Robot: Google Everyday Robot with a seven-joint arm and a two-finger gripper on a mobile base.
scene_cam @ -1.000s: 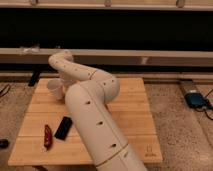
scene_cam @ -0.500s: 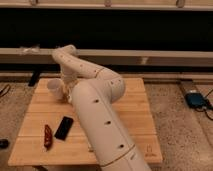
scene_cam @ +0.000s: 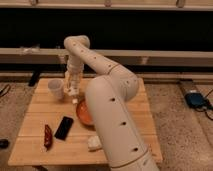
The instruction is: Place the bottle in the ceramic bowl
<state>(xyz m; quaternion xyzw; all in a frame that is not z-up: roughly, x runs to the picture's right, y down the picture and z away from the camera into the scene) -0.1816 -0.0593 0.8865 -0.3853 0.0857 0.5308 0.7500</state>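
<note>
My gripper [scene_cam: 72, 90] points down over the back left of the wooden table, just right of the white cup. It is shut on the bottle [scene_cam: 74, 95], a slim pale thing hanging upright from the fingers, its base well above the tabletop. The ceramic bowl [scene_cam: 82, 116], orange-red and shallow, sits just in front and to the right of the gripper. My white arm covers the bowl's right half.
A white cup [scene_cam: 55, 88] stands left of the gripper. A black flat device [scene_cam: 63, 127] and a red object [scene_cam: 47, 136] lie at the front left of the table [scene_cam: 35, 156]. A whitish block [scene_cam: 93, 143] sits by the arm's base. A blue item [scene_cam: 195, 99] lies on the floor at right.
The gripper closed beside the white cup, then the arm rose and shifted slightly right, bringing the bottle toward the bowl.
</note>
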